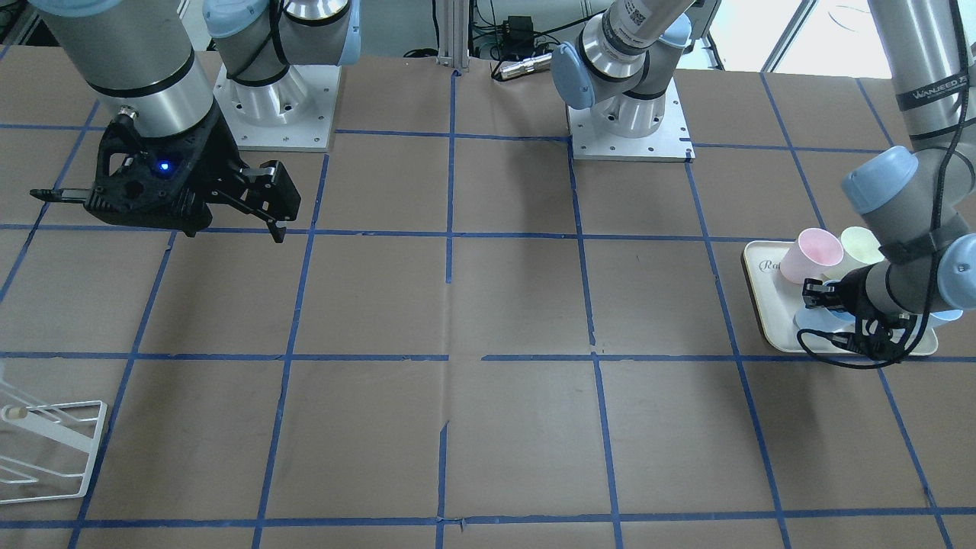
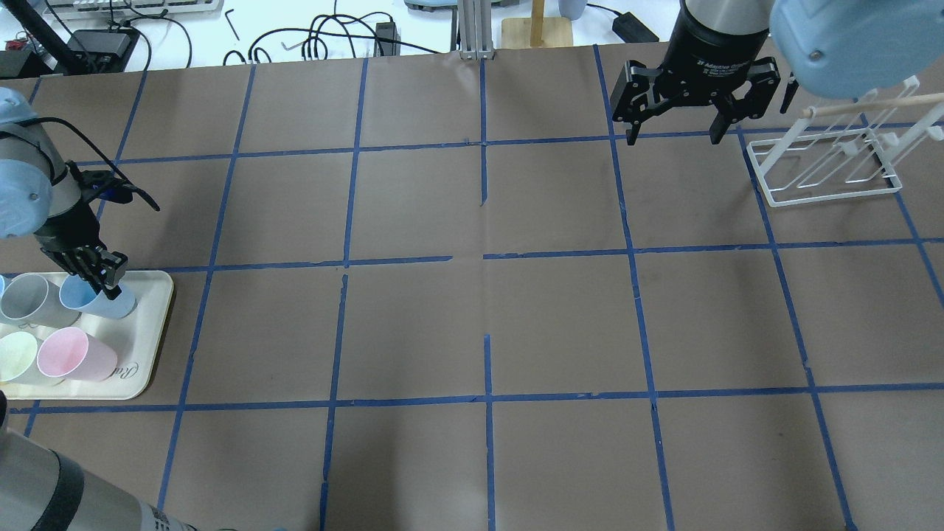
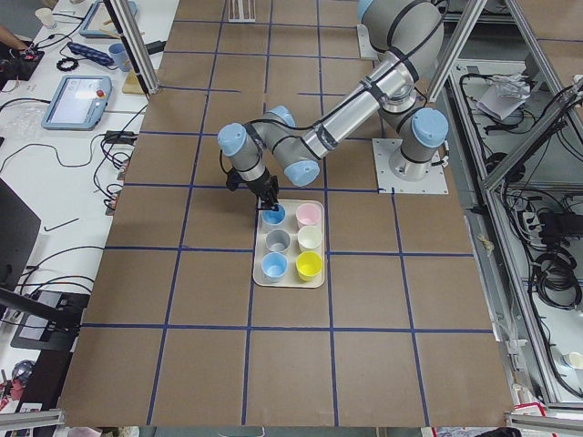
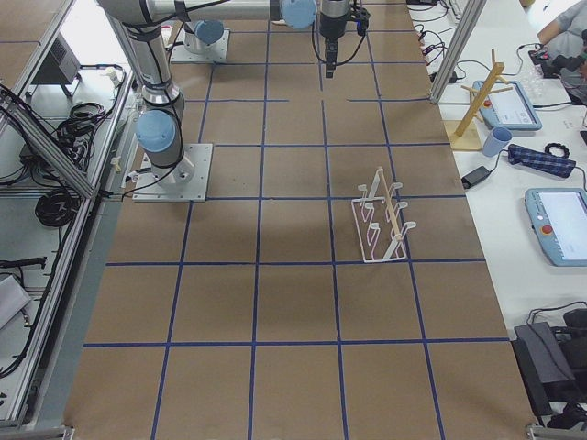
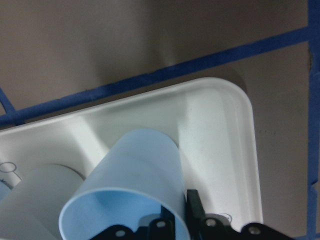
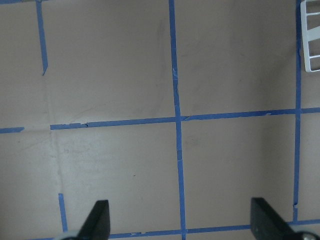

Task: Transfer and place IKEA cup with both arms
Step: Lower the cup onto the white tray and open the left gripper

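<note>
The IKEA cup is a light-blue tumbler standing at the far inner corner of a white tray. My left gripper is opening at its rim. In the left wrist view one finger is inside the cup and the other is outside its wall. The cup also shows in the front view and the left view. A second alike blue cup stands at the tray's other end. My right gripper hangs open and empty above the table beside the rack, its fingers wide apart in its wrist view.
The tray also holds a grey cup, a pink cup, a cream cup and a yellow cup. A white wire rack stands on the right side. Blue tape lines grid the brown tabletop.
</note>
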Motion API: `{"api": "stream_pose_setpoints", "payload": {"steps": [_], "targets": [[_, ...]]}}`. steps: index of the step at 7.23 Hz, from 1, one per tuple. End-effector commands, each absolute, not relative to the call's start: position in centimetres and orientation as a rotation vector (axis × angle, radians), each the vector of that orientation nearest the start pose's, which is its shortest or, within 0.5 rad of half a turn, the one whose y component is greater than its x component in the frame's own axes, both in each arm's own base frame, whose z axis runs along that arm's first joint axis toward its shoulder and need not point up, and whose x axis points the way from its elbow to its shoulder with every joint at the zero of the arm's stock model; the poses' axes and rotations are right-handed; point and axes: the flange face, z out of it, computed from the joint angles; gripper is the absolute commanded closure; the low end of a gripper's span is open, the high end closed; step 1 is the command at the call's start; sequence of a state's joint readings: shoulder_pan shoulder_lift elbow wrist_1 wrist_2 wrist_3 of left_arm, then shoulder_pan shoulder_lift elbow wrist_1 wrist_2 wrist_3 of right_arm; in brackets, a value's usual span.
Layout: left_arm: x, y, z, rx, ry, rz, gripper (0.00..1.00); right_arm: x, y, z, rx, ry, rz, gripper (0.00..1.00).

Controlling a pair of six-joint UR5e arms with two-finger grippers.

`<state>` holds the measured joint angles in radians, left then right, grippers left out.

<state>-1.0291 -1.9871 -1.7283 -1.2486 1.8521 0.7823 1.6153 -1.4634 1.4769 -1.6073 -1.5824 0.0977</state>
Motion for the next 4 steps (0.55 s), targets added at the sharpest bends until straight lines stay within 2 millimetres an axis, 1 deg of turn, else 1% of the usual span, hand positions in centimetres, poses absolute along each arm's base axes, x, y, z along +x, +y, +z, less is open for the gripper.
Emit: {"api": "stream_pose_setpoints", "payload": {"steps": [1, 2, 3, 4], "targets": [[22.5, -53.8, 22.5, 0.365, 3.022, 0.564, 0.01, 15.6, -53.4, 48.3, 0.087, 3.146, -0.039, 0.0], [22.3, -53.9, 23.8, 0.368, 3.027, 0.565, 0.0, 15.6, -53.3, 48.2, 0.089, 3.146, -0.037, 0.0], [21.6, -54.1, 25.7, 0.358, 3.037, 0.548, 0.0, 15.7, -53.3, 48.2, 0.087, 3.145, -0.037, 0.0], [21.0, -54.5, 28.4, 0.298, 3.066, 0.498, 0.0, 15.6, -53.4, 48.1, 0.089, 3.146, -0.035, 0.0]]}}
